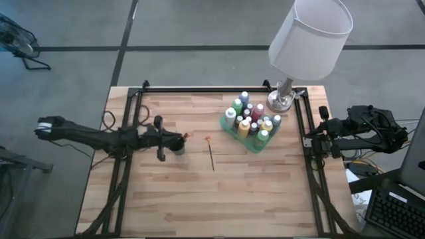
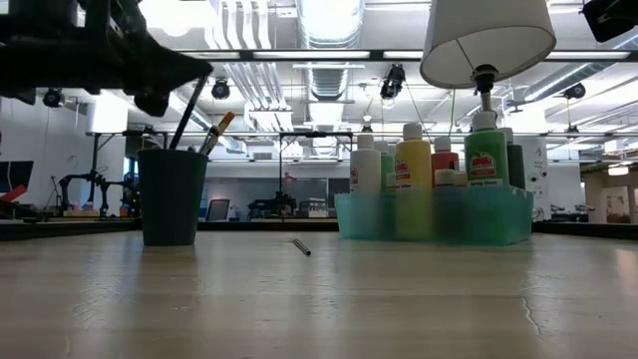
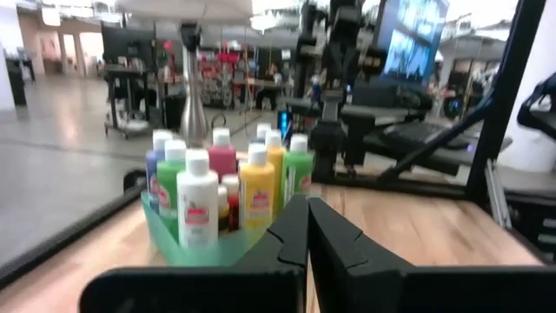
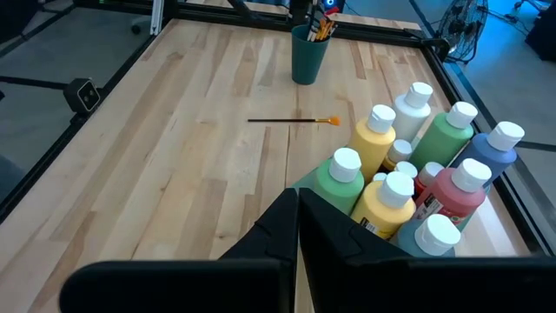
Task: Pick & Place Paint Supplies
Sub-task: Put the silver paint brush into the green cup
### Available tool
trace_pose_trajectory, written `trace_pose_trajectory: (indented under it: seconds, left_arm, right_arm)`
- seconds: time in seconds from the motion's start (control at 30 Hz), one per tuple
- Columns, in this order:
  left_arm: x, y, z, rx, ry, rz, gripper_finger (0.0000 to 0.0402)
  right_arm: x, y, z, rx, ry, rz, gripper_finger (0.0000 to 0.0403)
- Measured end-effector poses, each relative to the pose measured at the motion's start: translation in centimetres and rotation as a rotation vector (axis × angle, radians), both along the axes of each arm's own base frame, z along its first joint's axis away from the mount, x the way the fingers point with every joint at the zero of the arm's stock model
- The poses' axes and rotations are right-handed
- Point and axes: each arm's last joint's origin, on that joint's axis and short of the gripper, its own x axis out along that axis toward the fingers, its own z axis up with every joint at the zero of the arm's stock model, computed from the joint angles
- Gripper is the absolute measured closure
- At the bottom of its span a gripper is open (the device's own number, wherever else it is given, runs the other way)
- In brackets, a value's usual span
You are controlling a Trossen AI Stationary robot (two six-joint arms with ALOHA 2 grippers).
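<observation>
Loose brush (image 1: pixel 212 157) lies mid-table — left end effector (image 1: pixel 180 143) closed on a brush above cup (image 1: pixel 178 147); right end effector (image 4: pixel 297 228) closed.

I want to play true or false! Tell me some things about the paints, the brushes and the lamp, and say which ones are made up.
1. The paint bottles stand in a green tray. True.
2. One brush lies flat on the table. True.
3. The dark green cup is lying on its side. False: it stands upright, with brushes in it.
4. The lamp stands at the table's front edge. False: it stands at the back, beside the tray.
5. The right gripper holds a bottle. False: its fingers are shut on nothing.
</observation>
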Motion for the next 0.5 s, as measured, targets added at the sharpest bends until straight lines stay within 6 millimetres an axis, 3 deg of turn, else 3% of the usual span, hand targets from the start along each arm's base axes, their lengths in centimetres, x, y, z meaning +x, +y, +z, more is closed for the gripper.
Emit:
trace_pose_trajectory:
  seconds: [0.5]
  left_arm:
    - [0.9, 0.0, -2.0, 0.0, 0.136, 0.005, 0.04]
  right_arm:
    - [0.0, 0.0, 0.0, 0.0, 0.0, 0.0, 0.0394]
